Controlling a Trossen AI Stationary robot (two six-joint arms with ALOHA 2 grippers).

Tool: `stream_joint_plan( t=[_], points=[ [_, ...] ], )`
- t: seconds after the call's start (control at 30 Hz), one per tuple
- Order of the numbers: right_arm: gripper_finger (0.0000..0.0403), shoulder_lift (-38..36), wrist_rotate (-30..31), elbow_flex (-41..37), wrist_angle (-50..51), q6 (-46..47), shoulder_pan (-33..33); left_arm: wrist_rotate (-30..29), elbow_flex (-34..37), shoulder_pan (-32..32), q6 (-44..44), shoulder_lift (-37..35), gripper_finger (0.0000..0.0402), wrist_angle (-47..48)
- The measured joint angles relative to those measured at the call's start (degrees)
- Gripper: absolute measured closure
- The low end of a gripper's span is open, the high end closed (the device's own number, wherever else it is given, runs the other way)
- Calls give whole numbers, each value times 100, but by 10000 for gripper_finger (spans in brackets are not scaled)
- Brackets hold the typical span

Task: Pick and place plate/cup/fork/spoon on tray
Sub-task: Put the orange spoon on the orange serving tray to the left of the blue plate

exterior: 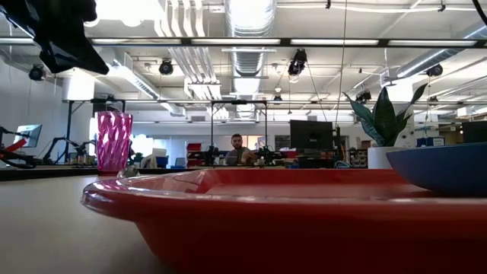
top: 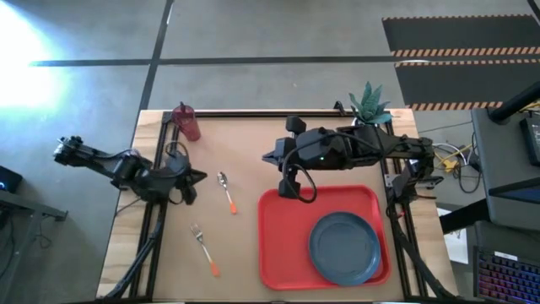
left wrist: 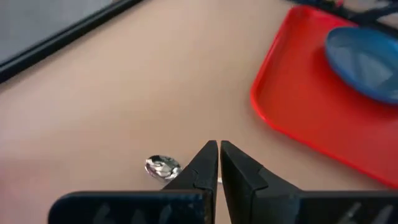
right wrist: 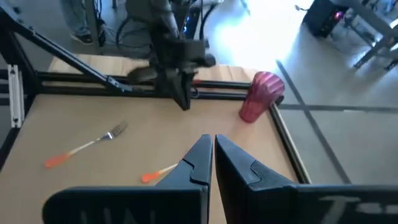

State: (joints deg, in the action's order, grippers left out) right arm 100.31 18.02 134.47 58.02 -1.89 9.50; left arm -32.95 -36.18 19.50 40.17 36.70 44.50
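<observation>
While one plate (top: 344, 247) sits on the one red tray (top: 283, 245), three items lie off it on the table (top: 245, 152): one cup (top: 186, 122) at the far left corner, one spoon (top: 226, 191) and one fork (top: 203, 249) left of the tray. Left tool (top: 196, 177), fingers together, sits beside the spoon; right tool (top: 289, 188), fingers together, is over the tray's far left corner.

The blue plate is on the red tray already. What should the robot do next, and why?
Probably the left gripper should open and dip toward the spoon, the closest thing to it. The plate sits on the tray, but the spoon, the fork and the cup are all on the bare table. The right gripper, shut, hovers at the tray's far left corner.
</observation>
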Motion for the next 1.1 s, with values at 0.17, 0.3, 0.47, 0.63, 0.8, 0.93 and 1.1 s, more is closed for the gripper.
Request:
stream_joint_plan(
  t=[0.17, 0.3, 0.47, 0.63, 0.8, 0.93, 1.1],
  points=[
    [394, -167, 0, 2, 2, -359, 0, 211, 0, -254, 16, 613, 381, -145],
    [394, -493, 3, 31, 11, -360, 39, 467, 18, -683, 50, 1035, 352, -31],
    [394, -1027, 0, 37, 44, -254, 328, 1000, 343, -1276, 148, 1063, 338, -282],
    [394, -1371, 4, 37, 180, -169, 774, 1494, 1084, -1726, 126, 541, 338, -1591],
    [394, -1507, 0, 37, 301, -68, 1091, 1864, 1798, -2140, 185, 91, 338, -2540],
    [394, -1523, 28, 37, 308, -68, 1152, 2053, 2067, -2296, 403, 21, 338, -2545],
    [394, -1526, 153, 37, 344, -68, 1152, 2129, 2091, -2331, 312, 38, 331, -2567]
  ],
)
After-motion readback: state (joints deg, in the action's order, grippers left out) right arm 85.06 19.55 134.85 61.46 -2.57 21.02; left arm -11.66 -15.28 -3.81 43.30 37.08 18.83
